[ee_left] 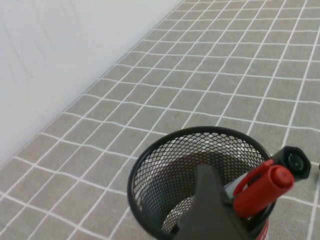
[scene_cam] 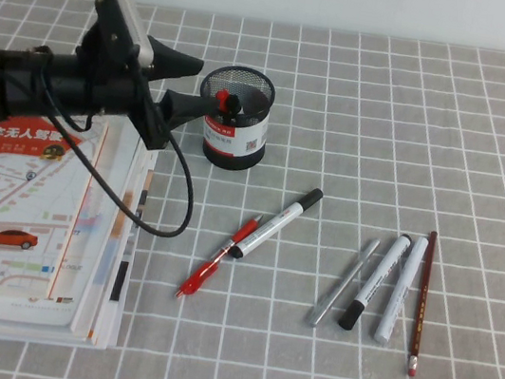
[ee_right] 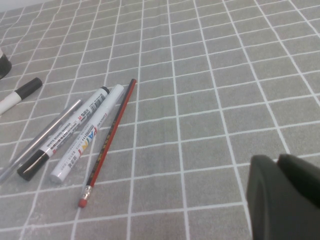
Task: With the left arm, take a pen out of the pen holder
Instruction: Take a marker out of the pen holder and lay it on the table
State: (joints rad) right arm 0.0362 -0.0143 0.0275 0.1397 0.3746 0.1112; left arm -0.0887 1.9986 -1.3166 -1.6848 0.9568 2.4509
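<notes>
black wire mesh makes up the pen holder (scene_cam: 235, 119), which stands upright on the grey checked cloth (scene_cam: 417, 120), just beyond the corner of a stack of map booklets (scene_cam: 28, 212). inside it we see a red-capped pen (scene_cam: 221, 98) and a second, black-ended one (scene_cam: 233, 104). both stand nearly upright, leaning so that their tops sit by the rim on the side facing the left arm. the left gripper (scene_cam: 188, 86) reaches level toward the holder from the holder's left, its jaws spread wide with nothing between them. its fingertips end right at the holder's near side, one up by the rim and one lower along the outer wall. we cannot tell whether the lower one touches the mesh. the pen tops lie just ahead of the fingertips, toward the robot's right, close but apart. we judge that the next move turns on this relation: the pen's long axis runs up and down while the gripper points sideways. so the jaws need to straddle the red cap rather than the mesh before closing, then draw upward along that axis. the left arm is by far the nearer. the right gripper (ee_right: 285, 200) shows only in its own wrist view, over bare cloth near the loose pencil (scene_cam: 423, 303) and white markers (scene_cam: 400, 290), well apart from the holder.
</notes>
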